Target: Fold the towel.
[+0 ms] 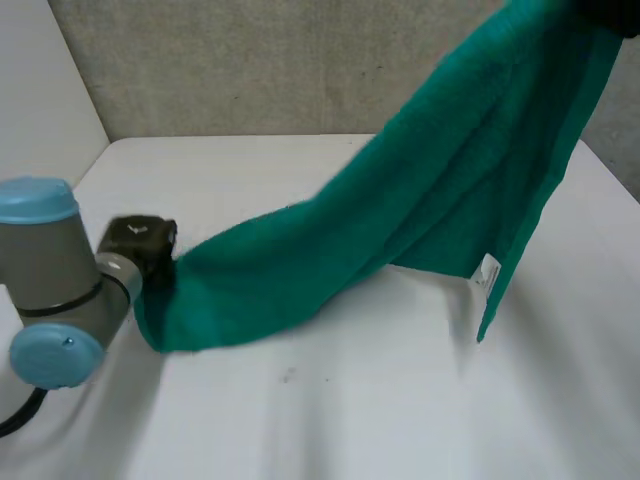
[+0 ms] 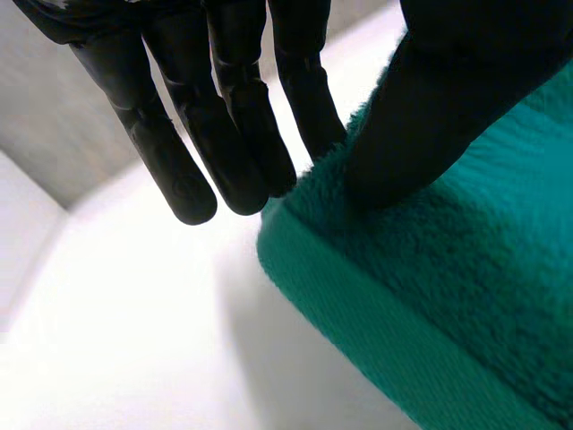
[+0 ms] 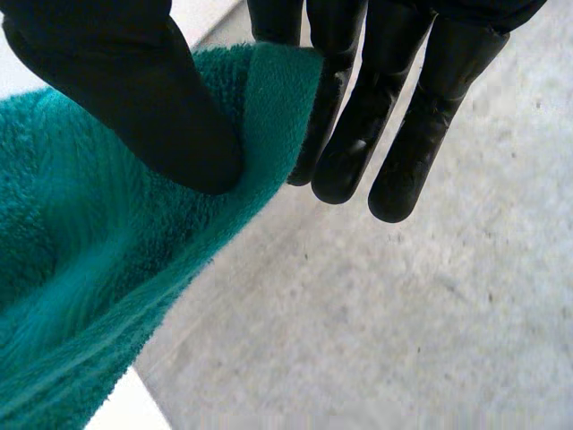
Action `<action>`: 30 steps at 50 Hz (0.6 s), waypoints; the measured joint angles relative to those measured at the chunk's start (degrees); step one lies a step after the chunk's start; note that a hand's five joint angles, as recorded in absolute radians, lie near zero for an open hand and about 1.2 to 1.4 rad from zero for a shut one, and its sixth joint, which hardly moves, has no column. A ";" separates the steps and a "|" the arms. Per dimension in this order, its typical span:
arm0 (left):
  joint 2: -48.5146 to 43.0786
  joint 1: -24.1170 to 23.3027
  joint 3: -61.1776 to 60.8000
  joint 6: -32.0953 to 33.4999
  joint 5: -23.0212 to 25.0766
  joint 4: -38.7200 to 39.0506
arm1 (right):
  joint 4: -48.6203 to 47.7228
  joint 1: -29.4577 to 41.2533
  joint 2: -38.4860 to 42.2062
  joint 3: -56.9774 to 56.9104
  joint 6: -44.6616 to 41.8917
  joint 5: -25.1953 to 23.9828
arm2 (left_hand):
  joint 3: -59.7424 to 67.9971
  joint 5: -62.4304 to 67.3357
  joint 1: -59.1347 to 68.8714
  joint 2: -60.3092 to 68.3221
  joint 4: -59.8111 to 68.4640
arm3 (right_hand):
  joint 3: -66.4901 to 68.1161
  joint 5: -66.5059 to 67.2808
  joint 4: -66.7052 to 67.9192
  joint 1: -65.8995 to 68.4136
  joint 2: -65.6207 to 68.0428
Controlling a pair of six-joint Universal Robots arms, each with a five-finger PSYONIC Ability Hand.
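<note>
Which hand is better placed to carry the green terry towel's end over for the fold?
Likely the right hand: it pinches the raised end of the green terry towel; the left hand pinches the low end.

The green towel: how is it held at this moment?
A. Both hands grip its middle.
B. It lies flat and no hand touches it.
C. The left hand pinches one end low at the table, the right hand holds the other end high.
C: the left hand pinches the green towel between thumb and fingers near the table, while the right hand pinches the raised end.
</note>
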 measured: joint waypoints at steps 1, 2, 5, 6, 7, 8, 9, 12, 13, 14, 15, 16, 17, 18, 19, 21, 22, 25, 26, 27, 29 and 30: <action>1.14 0.27 -0.35 -0.03 -0.13 0.41 | 0.08 -0.35 0.62 0.17 -0.11 0.02 | 0.00 0.00 0.00 0.00 0.00 | 0.00 0.00 0.00 0.00 0.00; 2.64 0.66 -0.80 -0.04 -0.23 0.85 | 0.21 -0.74 1.36 0.33 -0.26 0.06 | 0.16 0.00 0.00 0.07 0.00 | 0.00 0.00 0.00 0.00 0.00; 7.50 1.93 -2.15 -0.07 -0.21 1.66 | 1.32 -2.74 5.02 0.89 -1.10 0.19 | 0.19 0.00 0.00 0.14 0.01 | 0.00 0.00 0.00 0.00 0.00; 9.41 2.39 -2.73 -0.08 0.01 1.72 | 1.73 -3.25 5.91 1.00 -1.37 0.19 | 0.19 0.00 0.00 0.14 0.01 | 0.00 0.00 0.00 0.00 0.00; 9.41 2.39 -2.73 -0.08 0.01 1.72 | 1.73 -3.25 5.91 1.00 -1.37 0.19 | 0.19 0.00 0.00 0.14 0.01 | 0.00 0.00 0.00 0.00 0.00; 11.11 2.76 -3.24 -0.09 0.33 1.70 | 2.96 -4.38 7.94 1.29 -2.27 0.20 | 0.19 0.00 0.00 0.15 0.01 | 0.00 0.00 0.00 0.00 0.00; 12.84 3.08 -3.99 -0.10 0.99 1.54 | 4.21 -5.13 9.56 1.61 -3.35 0.20 | 0.19 0.00 0.00 0.15 0.02 | 0.00 0.00 0.00 0.00 0.00; 15.40 3.43 -6.19 -0.03 3.49 0.74 | 7.79 -6.35 13.40 2.65 -7.50 0.47 | 0.19 0.00 0.00 0.16 0.02 | 0.00 0.06 0.00 0.00 0.00; 15.40 3.43 -6.19 -0.03 3.49 0.74 | 7.79 -6.35 13.40 2.65 -7.50 0.47 | 0.19 0.00 0.00 0.16 0.02 | 0.00 0.06 0.00 0.00 0.00; 16.13 3.48 -7.59 0.07 5.18 0.07 | 10.37 -6.63 15.75 3.45 -11.29 0.95 | 0.19 0.00 0.00 0.17 0.02 | 0.00 0.14 0.00 0.00 0.00; 16.13 3.48 -7.59 0.07 5.18 0.07 | 10.37 -6.63 15.75 3.45 -11.29 0.95 | 0.19 0.00 0.00 0.17 0.02 | 0.00 0.14 0.00 0.00 0.00; 16.21 3.47 -8.16 0.12 5.82 -0.27 | 11.65 -6.68 16.87 3.81 -13.34 1.28 | 0.19 0.00 0.00 0.17 0.02 | 0.00 0.14 0.00 0.00 0.00; 16.10 3.44 -8.82 0.20 6.62 -0.70 | 12.95 -6.71 18.04 4.10 -15.42 1.72 | 0.19 0.00 0.00 0.17 0.02 | 0.00 0.14 0.00 0.00 0.00; 15.55 3.39 -9.44 0.29 7.36 -1.18 | 15.40 -6.68 20.50 4.48 -19.40 3.18 | 0.20 0.00 0.00 0.17 0.03 | 0.00 0.14 0.00 0.00 0.00; 15.09 3.35 -9.69 0.35 7.70 -1.39 | 16.43 -6.64 21.60 4.53 -21.12 3.98 | 0.20 0.00 0.00 0.17 0.03 | 0.00 0.16 0.00 0.00 0.00; 13.89 3.28 -9.70 0.48 8.02 -1.66 | 17.93 -6.47 23.53 4.50 -23.79 5.68 | 0.24 0.00 0.00 0.18 0.03 | 0.00 0.16 0.00 0.00 0.00; 12.26 3.19 -9.23 0.76 8.15 -1.84 | 18.81 -6.11 25.06 4.31 -25.59 7.20 | 0.24 0.00 0.00 0.18 0.03 | 0.00 0.19 0.00 0.00 0.00; 8.05 3.00 -6.73 1.95 8.03 -2.06 | 20.20 -4.67 28.59 3.26 -29.14 11.14 | 0.26 0.00 0.00 0.22 0.05 | 0.00 0.22 0.00 0.00 0.00; 5.62 2.88 -4.61 2.87 7.83 -2.11 | 20.54 -3.14 31.00 1.77 -30.90 13.84 | 0.27 0.00 0.00 0.23 0.04 | 0.00 0.22 0.00 0.00 0.00; 4.40 2.81 -3.34 3.39 7.66 -2.13 | 20.59 -2.49 31.92 1.04 -31.44 14.80 | 0.27 0.00 0.00 0.22 0.04 | 0.00 0.22 0.00 0.00 0.00; 1.71 2.61 0.14 4.55 7.21 -2.11 | 20.14 -0.47 34.56 -2.05 -32.50 17.52 | 0.27 0.00 0.00 0.23 0.04 | 0.00 0.23 0.00 0.00 0.07; 0.00 2.38 3.31 5.32 6.78 -2.04 | 19.37 0.84 36.14 -4.61 -32.84 19.07 | 0.27 0.00 0.00 0.23 0.04 | 0.00 0.24 0.00 0.00 0.15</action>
